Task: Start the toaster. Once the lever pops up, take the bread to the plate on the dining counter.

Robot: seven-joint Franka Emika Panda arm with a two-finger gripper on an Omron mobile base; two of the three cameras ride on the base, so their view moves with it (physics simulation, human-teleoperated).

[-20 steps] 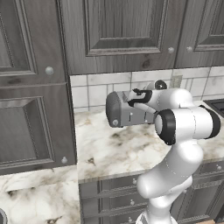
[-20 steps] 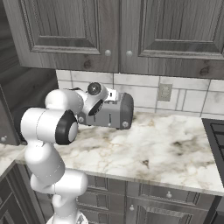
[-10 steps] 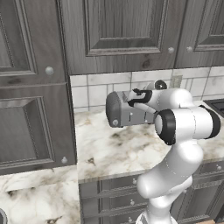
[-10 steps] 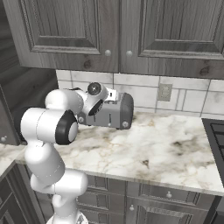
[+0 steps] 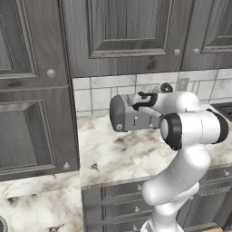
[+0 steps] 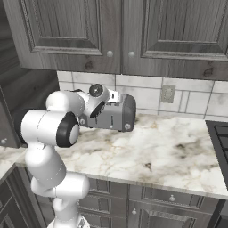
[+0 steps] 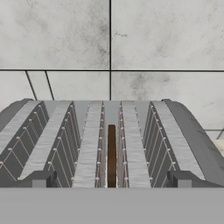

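Note:
The gray toaster (image 5: 129, 118) stands on the marble worktop against the tiled wall, also seen as toaster (image 6: 115, 115). My gripper (image 5: 139, 104) hovers just above its top, open, with nothing between the fingers. In the hand view I look down on the toaster's top (image 7: 92, 140), where the thin brown edge of the bread (image 7: 111, 151) sits deep in the middle slot. The gripper (image 7: 110, 180) straddles that slot, one fingertip (image 7: 41, 179) on each side. The plate and the dining counter are out of view.
The marble worktop (image 6: 169, 151) over gray drawers runs right to a dark stove edge (image 6: 220, 133). Dark wood cabinets (image 5: 131, 31) hang low above the toaster. A tall cabinet (image 5: 31, 113) stands at the left, and a wall outlet (image 6: 168, 93) sits beside the toaster.

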